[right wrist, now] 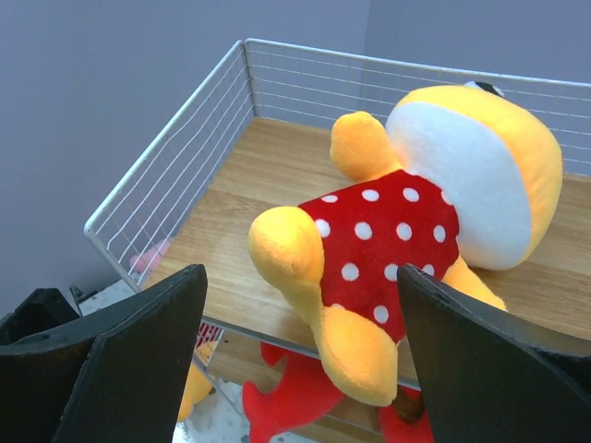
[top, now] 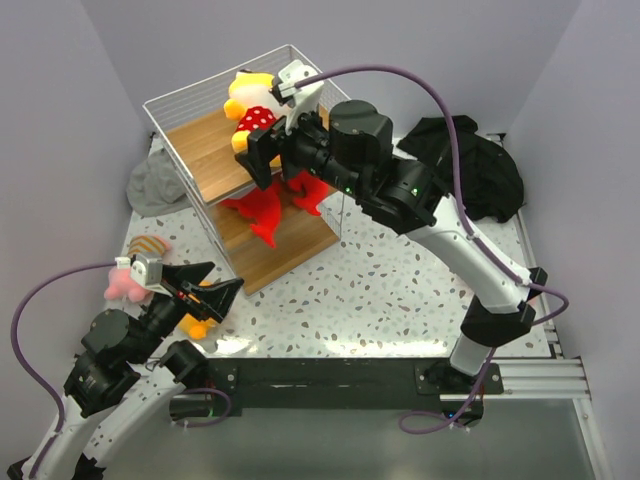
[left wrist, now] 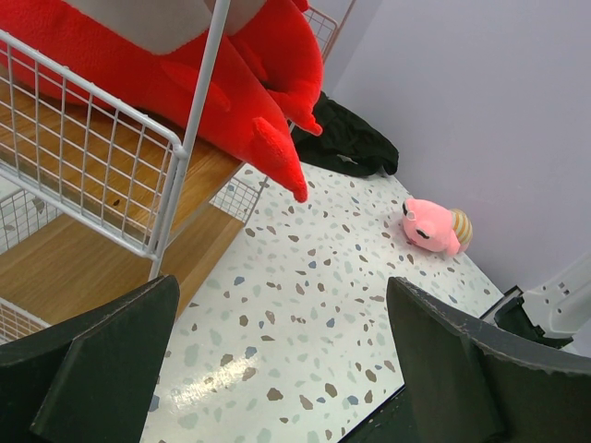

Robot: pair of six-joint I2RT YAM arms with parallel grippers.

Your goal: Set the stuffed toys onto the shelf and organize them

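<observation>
yellow doll (right wrist: 406, 221) overhangs shelf (right wrist: 166, 175) edge | right gripper (right wrist: 303, 346) spread, not touching

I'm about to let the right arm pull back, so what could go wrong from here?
The doll lies at the top board's edge, one foot hanging over; the open right claw close above could snag it off. The sharks jut past the shelf front, where an arm might knock them.
</observation>
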